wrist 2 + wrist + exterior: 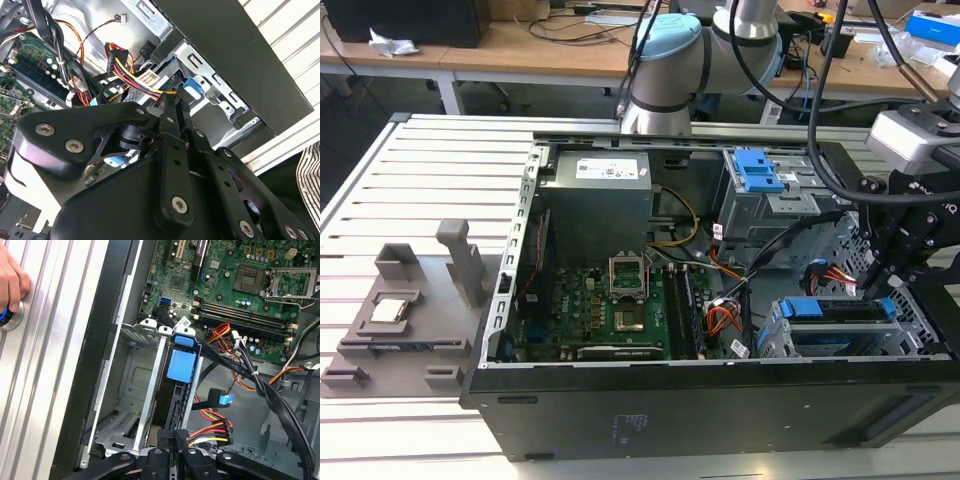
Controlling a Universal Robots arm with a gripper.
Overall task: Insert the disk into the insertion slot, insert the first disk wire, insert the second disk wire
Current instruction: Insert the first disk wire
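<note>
The disk (pixel 840 328) is already seated in the slot (pixel 775 345), at 4 o'clock in the exterior view. It stands on edge inside the open case (pixel 620 400). Its blue carrier (pixel 182 365) closes the bay mouth on the side toward the motherboard (pixel 610 310), which leaves its other end, at 3 o'clock, free for plugs.

The gripper (pixel 171 102) hangs over that 3 o'clock end. Its fingers (pixel 167 442) are pressed nearly together and seem to pinch the end of a wire (pixel 142 79), a red, yellow and black bundle that trails back into the case. I judge the narrow grip is meant to keep the small plug from twisting. The steep downward reach looks chosen to bring the plug to the disk past the cage wall. Whether the plug touches the disk I cannot tell.

In the first wrist view a person's hand (pixel 10 280) rests on a round button (pixel 9 320) on the surface (pixel 420 160) beside the case, probably ready to halt the arm.
</note>
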